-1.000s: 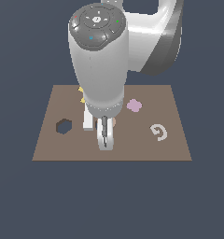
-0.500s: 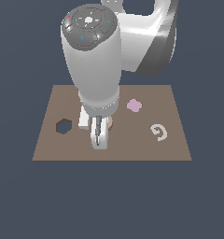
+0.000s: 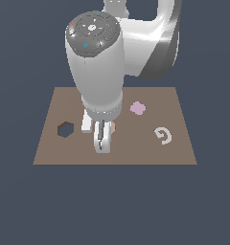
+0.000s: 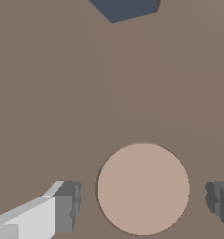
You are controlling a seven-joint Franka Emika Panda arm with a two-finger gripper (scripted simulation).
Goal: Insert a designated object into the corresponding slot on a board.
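Now gripper (image 4: 142, 198) spread wide, fingers (image 4: 67, 205) clear of disc (image 4: 143, 188) on both sides. Disc flat in slot (image 4: 99, 173), lower centre of wrist frame, on board (image 3: 174, 105). Hex hole (image 3: 65, 129) at exterior view's left.

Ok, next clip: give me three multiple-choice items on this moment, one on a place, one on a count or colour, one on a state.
1. Where is the tan disc?
A. beside the spiral piece
B. between the fingers, on the board
C. off the board

2. How many loose pieces lie uncovered toward the exterior view's right?
A. none
B. two
C. four

3. How do the fingers stand around the disc?
A. open, apart from its rim
C. clamped on it
B. hidden from the wrist view

Key: 1 B, the wrist view shows it lying on the board between both fingers. 2 B, the pink lobed piece and pale spiral piece. 3 A, bare board shows on each side of the disc.
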